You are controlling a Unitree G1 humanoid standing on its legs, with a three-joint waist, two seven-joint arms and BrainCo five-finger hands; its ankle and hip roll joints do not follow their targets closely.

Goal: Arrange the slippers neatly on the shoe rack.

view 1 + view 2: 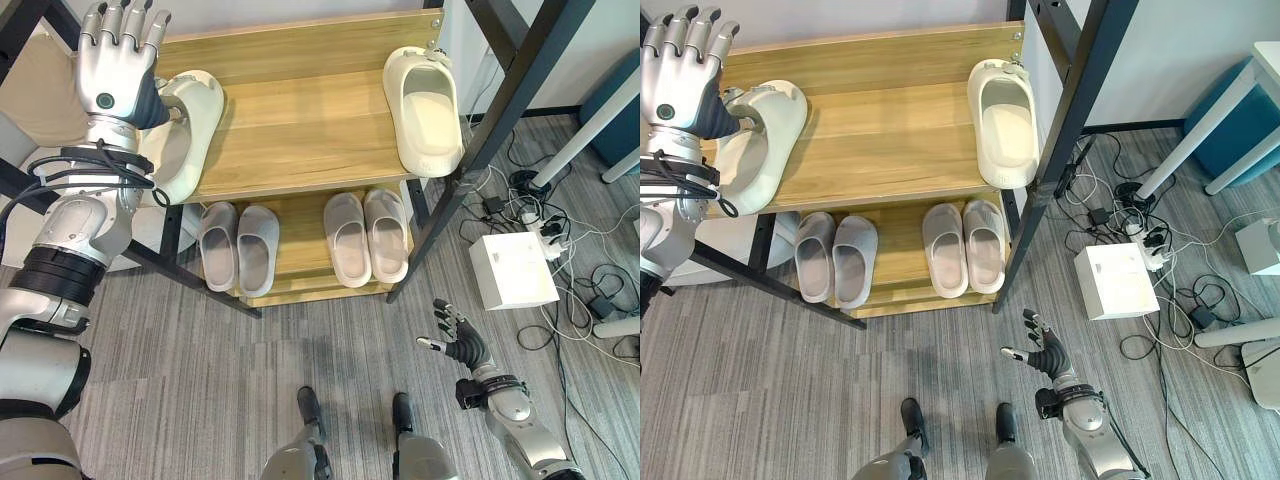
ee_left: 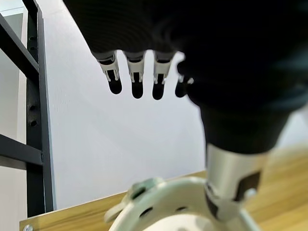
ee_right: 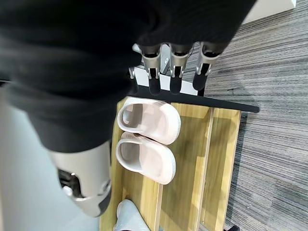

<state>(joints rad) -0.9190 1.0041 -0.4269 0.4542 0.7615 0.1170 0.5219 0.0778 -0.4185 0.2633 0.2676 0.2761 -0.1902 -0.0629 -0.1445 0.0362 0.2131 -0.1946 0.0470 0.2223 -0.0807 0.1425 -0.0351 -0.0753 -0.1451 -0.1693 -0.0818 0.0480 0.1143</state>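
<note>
Two cream slippers lie on the rack's top wooden shelf (image 1: 300,130). One slipper (image 1: 190,135) is at the left end, partly over the edge; the other (image 1: 425,110) lies at the right end. My left hand (image 1: 115,65) is raised over the left slipper with fingers (image 2: 137,77) straight and open, and its thumb (image 2: 231,183) reaches down to that slipper (image 2: 178,211). On the lower shelf stand a grey pair (image 1: 238,245) and a pinkish pair (image 1: 366,237). My right hand (image 1: 460,340) hangs low over the floor in front of the rack, fingers relaxed, holding nothing.
Black slanted frame posts (image 1: 510,100) flank the rack. A white box (image 1: 512,270) and a tangle of cables (image 1: 560,250) lie on the grey floor to the right. A white table leg (image 1: 590,130) stands at the far right.
</note>
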